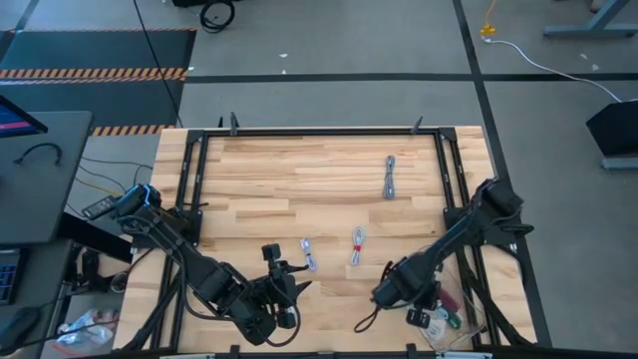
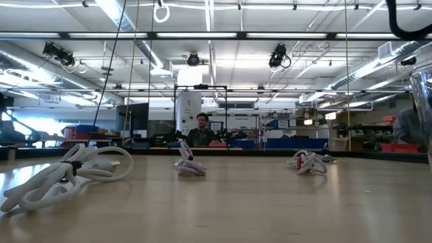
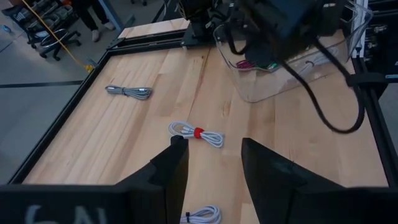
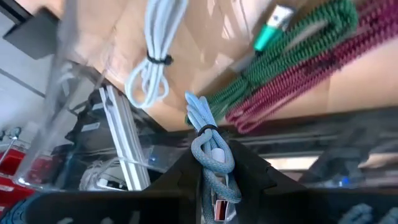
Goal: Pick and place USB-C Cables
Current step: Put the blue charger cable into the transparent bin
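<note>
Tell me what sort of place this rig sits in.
Probably a robotics lab or workshop hall: an open ceiling with strip lights, shelves of blue bins beyond the wooden table, and hazard-striped floor tape.

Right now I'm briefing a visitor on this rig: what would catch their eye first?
The right gripper, over the clear plastic tray at the table's near right corner, is shut on a grey-blue cable. Three cables lie on the bare wood, one with a red tie mid-table. The left gripper hovers open nearby.

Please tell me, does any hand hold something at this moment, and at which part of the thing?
The right hand holds a grey coiled cable, pinched at the lower part of the bundle, just below its black tie. The left hand is open and holds nothing.
</note>
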